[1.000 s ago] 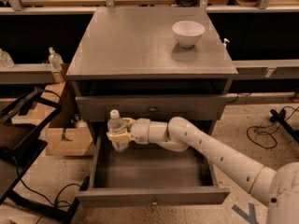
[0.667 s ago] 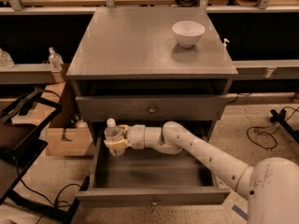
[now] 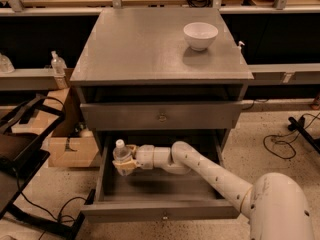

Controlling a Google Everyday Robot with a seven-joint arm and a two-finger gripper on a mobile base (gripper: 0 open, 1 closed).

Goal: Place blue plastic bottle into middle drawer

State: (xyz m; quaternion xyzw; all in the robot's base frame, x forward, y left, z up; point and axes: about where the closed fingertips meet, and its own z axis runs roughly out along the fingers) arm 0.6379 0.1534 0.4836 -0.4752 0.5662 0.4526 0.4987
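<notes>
The blue plastic bottle (image 3: pixel 120 153) is a clear bottle with a white cap, held upright in my gripper (image 3: pixel 125 160). The gripper is shut on it at the left side of the open drawer (image 3: pixel 160 210), the grey cabinet's lowest drawer, pulled out toward the camera. The bottle stands just above the drawer's floor, close to its left wall. My white arm (image 3: pixel 215 176) reaches in from the lower right across the drawer.
The closed knobbed drawer (image 3: pixel 162 115) sits above. A white bowl (image 3: pixel 200 35) stands on the cabinet top (image 3: pixel 145 44). A smaller white-capped bottle (image 3: pixel 58 64) stands on the shelf at left. A cardboard box (image 3: pixel 70 146) and cables lie on the floor.
My gripper has carried the bottle a little to the left and lower into the open drawer, toward its left wall.
</notes>
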